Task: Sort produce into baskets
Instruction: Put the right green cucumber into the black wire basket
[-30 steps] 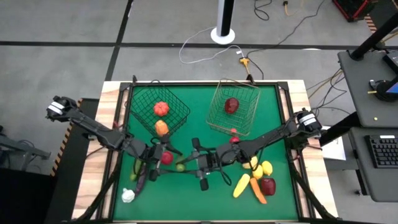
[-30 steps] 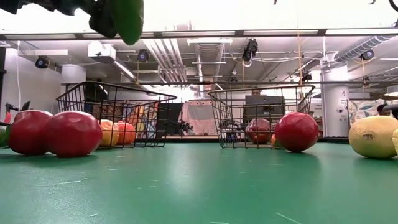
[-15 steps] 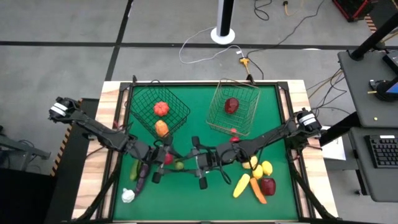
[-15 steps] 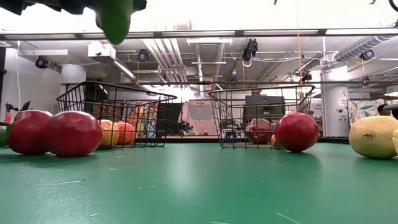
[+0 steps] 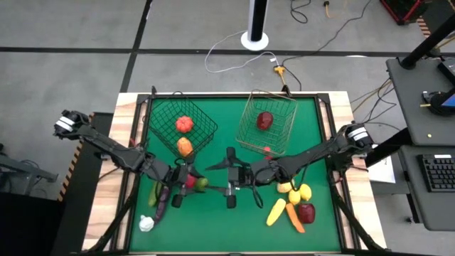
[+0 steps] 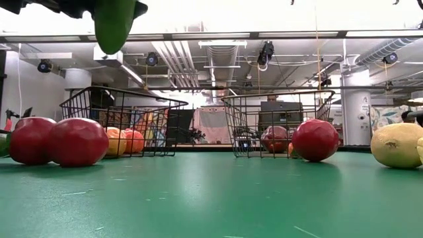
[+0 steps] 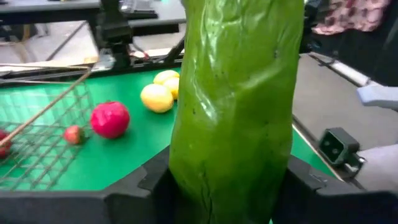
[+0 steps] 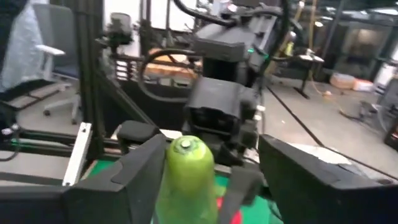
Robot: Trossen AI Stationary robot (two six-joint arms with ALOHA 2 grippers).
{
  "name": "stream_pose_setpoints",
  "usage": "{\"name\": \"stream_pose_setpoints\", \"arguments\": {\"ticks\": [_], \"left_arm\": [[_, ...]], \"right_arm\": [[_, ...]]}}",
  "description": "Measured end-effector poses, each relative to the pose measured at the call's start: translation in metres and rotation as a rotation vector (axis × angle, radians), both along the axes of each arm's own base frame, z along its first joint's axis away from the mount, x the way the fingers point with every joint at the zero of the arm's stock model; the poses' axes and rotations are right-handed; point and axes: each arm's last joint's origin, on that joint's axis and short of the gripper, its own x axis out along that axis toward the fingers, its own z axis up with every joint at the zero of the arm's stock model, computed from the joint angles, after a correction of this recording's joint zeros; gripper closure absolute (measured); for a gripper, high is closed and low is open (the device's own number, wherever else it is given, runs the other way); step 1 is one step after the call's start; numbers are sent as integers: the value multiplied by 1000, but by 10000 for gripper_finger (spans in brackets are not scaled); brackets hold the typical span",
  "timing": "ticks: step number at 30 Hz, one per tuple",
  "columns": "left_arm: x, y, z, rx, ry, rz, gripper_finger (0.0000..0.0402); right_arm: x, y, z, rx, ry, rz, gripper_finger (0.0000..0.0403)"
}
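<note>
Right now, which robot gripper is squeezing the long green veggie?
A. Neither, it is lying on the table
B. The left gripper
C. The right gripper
B: in the left wrist view the long green vegetable stands clamped between the left gripper and its fingers, lifted off the table, while the right gripper has its fingers spread apart on either side of it.

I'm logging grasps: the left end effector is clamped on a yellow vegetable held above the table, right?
Not quite: the vegetable is green, not yellow. The left wrist view shows it clamped in the left end effector, and the low view shows it held above the table.
</note>
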Motion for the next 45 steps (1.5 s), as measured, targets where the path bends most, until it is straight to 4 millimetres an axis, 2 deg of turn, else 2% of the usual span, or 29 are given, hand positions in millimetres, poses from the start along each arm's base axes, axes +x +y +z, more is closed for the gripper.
{"name": "stream_pose_setpoints", "arguments": {"ticks": [6,9,13,17,22,27,31,45], "left_arm": [[-9,13,8,53,75,187,231],[-13,27,20,102,168,363,233],[-21,52,41,238,316,592,233],[-24,85,53,322,448,717,234],[-25,130,46,290,561,803,233],[-32,163,25,72,678,762,230],[-36,172,12,-42,730,717,229],[-29,178,-2,-25,801,706,228]], "right_arm": [[-16,-10,10,54,105,-198,111],[-25,-16,11,86,167,-306,103],[-32,-20,8,136,222,-379,103],[-33,-20,5,168,243,-390,109],[-35,-20,0,185,286,-405,116],[-36,-21,-3,204,306,-415,115],[-36,-21,-3,207,310,-417,109],[-36,-21,-4,217,311,-420,108]]}}
